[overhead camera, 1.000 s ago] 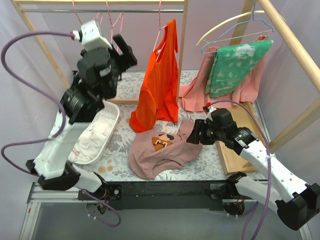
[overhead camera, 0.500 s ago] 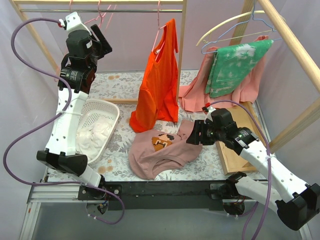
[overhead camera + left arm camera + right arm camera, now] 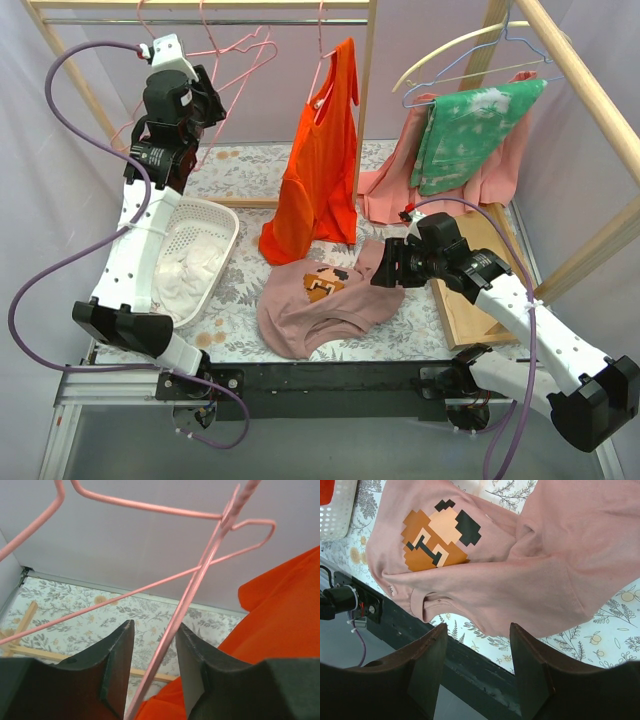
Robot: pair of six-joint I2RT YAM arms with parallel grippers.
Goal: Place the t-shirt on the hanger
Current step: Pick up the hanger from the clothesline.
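- From the top external view, the left arm reaches high toward the grey rail (image 3: 280, 20) at the back left. The left end effector (image 3: 208, 82) sits among the thin pink wires hanging there. The hanger (image 3: 250, 70) slants down from the rail right beside it.
- From this height I cannot tell how wide that end effector stands.
- The t-shirt (image 3: 320, 300) lies crumpled on the floral table (image 3: 240, 170) near the front edge, with its pixel-block print facing up. It is just below the hem of the orange top (image 3: 325, 150) that hangs from the rail.
- The right end effector (image 3: 383, 272) is at the t-shirt's right edge, low over the cloth.
- A white basket (image 3: 200, 245) with pale laundry sits to the left of the t-shirt.
- In the left wrist view, the two dark fingers (image 3: 117, 670) are spread. One straight run of the hanger (image 3: 173, 630) passes up between them, close along the inner face of the right-hand finger. The fingers are not pressed onto it.
- A second pink wire crosses behind it, and the orange top (image 3: 280, 615) fills the right side.
- In the right wrist view, the fingers (image 3: 427, 670) are spread wide, with nothing pinched between them.
- Beyond them the t-shirt (image 3: 530, 580) lies bunched on the table (image 3: 615, 615), with the orange-and-black print toward the upper left.
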